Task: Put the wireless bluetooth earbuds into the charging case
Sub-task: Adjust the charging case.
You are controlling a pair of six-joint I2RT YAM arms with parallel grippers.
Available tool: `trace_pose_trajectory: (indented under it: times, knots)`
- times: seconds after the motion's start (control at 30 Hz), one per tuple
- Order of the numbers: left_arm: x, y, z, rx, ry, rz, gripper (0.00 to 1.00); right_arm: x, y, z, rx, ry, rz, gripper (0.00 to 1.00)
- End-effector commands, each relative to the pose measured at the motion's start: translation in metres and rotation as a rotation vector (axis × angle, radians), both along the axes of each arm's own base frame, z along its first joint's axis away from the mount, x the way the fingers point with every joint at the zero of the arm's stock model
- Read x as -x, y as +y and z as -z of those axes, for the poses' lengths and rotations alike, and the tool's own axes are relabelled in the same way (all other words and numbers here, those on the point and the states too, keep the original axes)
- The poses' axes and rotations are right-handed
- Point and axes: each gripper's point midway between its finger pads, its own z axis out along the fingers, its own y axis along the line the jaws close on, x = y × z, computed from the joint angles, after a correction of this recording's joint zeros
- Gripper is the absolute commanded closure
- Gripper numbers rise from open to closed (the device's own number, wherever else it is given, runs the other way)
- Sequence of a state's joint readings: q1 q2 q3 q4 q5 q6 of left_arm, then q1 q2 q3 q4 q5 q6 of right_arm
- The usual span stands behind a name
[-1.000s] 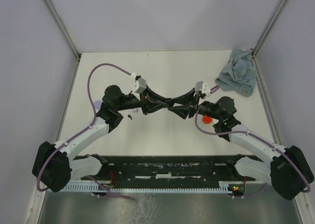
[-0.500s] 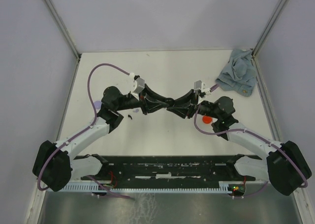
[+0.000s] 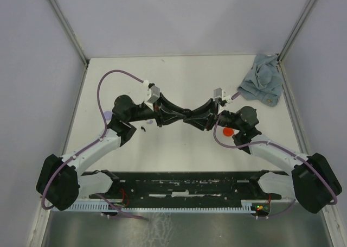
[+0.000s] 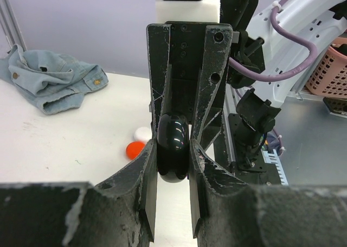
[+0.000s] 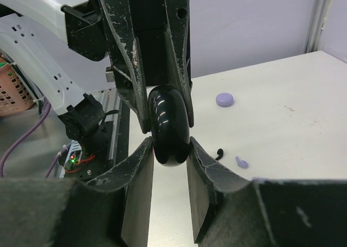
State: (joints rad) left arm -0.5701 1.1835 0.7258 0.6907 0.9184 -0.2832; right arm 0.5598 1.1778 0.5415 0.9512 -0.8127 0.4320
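Note:
A glossy black charging case (image 4: pixel 172 149) hangs above the table's middle, shut and held from both sides. My left gripper (image 4: pixel 172 159) is shut on it, and its fingertips clamp the case's flanks. My right gripper (image 5: pixel 169 147) faces it tip to tip and is shut on the same case (image 5: pixel 169 126). In the top view the two grippers meet at the case (image 3: pixel 187 118). A black earbud (image 5: pixel 219 154) and a lilac earbud (image 5: pixel 242 162) lie on the table under the left arm. The black earbud (image 3: pixel 143 130) also shows from above.
A red disc (image 3: pixel 228 132) lies under the right wrist, with a white disc (image 4: pixel 143 133) beside it. A lilac disc (image 5: pixel 224 99) sits near the left wall. A crumpled denim cloth (image 3: pixel 263 84) fills the far right corner. A mesh basket (image 4: pixel 328 68) stands off the table.
The right gripper's jaws have closed in onto the black case. Both arms have hardly shifted, and the left gripper's hold is the same.

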Motion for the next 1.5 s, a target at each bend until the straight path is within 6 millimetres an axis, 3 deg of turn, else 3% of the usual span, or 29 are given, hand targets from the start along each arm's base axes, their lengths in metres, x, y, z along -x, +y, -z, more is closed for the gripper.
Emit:
trace_pose_trajectory:
  times: [0.0, 0.17, 0.3, 0.5, 0.7, 0.93, 1.13, 1.3, 1.47]
  knots:
    - [0.006, -0.003, -0.004, 0.010, -0.026, 0.028, 0.82, 0.002, 0.000, -0.016, -0.044, -0.058, -0.014, 0.67]
    - [0.001, -0.005, 0.003, -0.028, -0.013, 0.010, 0.76, 0.001, 0.001, -0.015, -0.042, -0.055, -0.016, 0.81]
    - [-0.004, -0.005, 0.005, -0.044, -0.004, -0.012, 0.65, 0.000, 0.001, -0.013, -0.038, -0.055, -0.014, 0.96]
    - [-0.010, -0.001, 0.001, -0.046, -0.008, -0.064, 0.49, 0.001, 0.000, -0.001, -0.016, -0.041, -0.010, 0.98]
    - [-0.014, 0.002, 0.000, -0.059, -0.013, -0.104, 0.43, 0.001, 0.002, 0.008, -0.001, -0.027, -0.022, 0.98]
    - [-0.022, 0.014, -0.011, -0.046, 0.004, -0.150, 0.43, 0.000, 0.004, 0.013, 0.004, -0.022, -0.030, 0.98]
    - [-0.014, 0.011, -0.012, -0.042, 0.030, -0.088, 0.45, 0.000, 0.004, 0.013, 0.002, -0.022, -0.033, 0.98]
    - [-0.011, 0.007, -0.007, -0.057, 0.057, -0.040, 0.60, 0.000, 0.005, 0.014, 0.002, -0.021, -0.035, 0.95]
    - [-0.010, 0.006, -0.005, -0.062, 0.062, -0.027, 0.77, 0.002, 0.004, 0.010, -0.015, -0.021, -0.036, 0.83]
